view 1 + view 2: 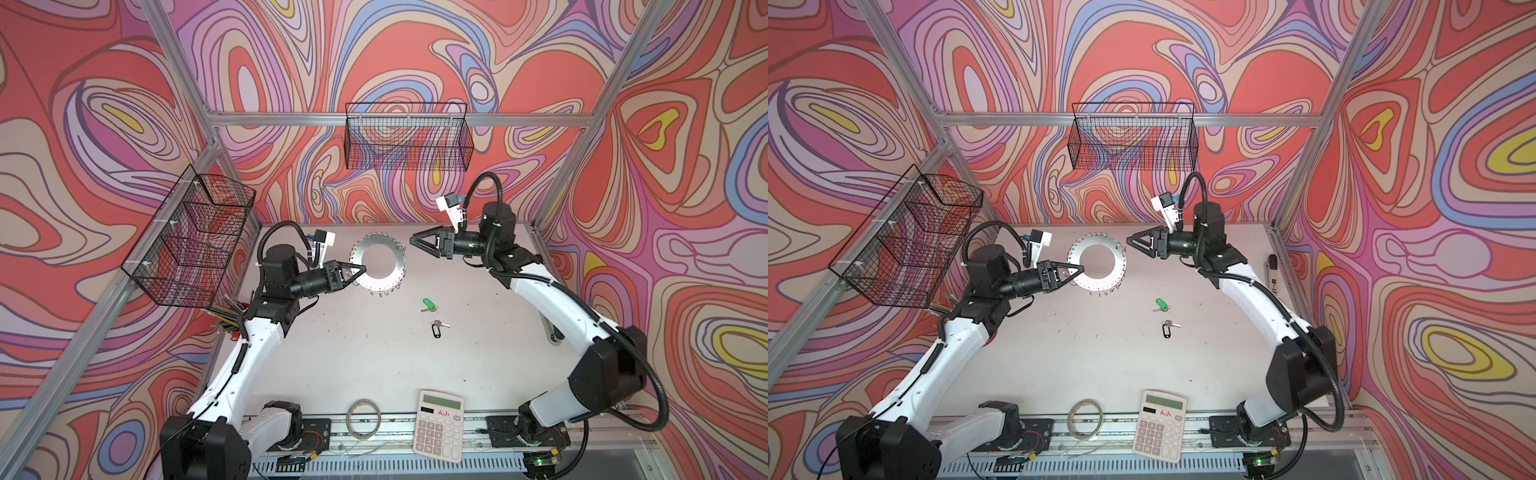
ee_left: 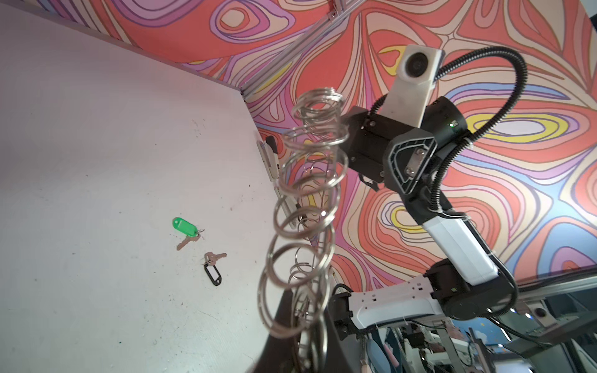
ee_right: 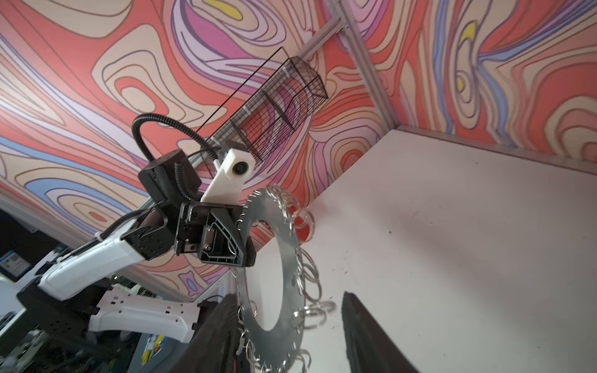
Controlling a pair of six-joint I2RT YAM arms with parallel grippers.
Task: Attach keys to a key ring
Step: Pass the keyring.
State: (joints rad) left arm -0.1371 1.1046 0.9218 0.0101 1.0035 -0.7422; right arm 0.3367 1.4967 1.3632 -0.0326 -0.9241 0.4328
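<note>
1. Left end effector (image 1: 363,270): the jaws are clamped narrow on the left rim of the key ring (image 1: 379,242), holding it raised off the desk (image 1: 332,353) and tilted on edge.
2. Key ring: judge it a thin, stiff, light metal disc with slick faces. The wire rings (image 2: 300,206) on its rim hang loose and are likely to swing and snag. Grip the flat band between hole and rim, never the rings.
3. Right end effector (image 1: 412,240): in the right wrist view its fingers (image 3: 365,332) stand apart and hold nothing. In both top views the tip sits just beside the disc's right rim; whether it touches is unclear from these angles.
4. Green-tagged key (image 1: 430,304) and black-tagged key (image 1: 436,330): both lie flat on the desk, near each other, nearer you than the disc and unattached. Expect small, hard, slippery blades lying flush. The thicker plastic tags offer the better hold.
5. Room: the desk around the keys is bare, so you have a free descent. Mind the calculator (image 1: 439,426) and thin hoop (image 1: 363,417) at the near edge.
</note>
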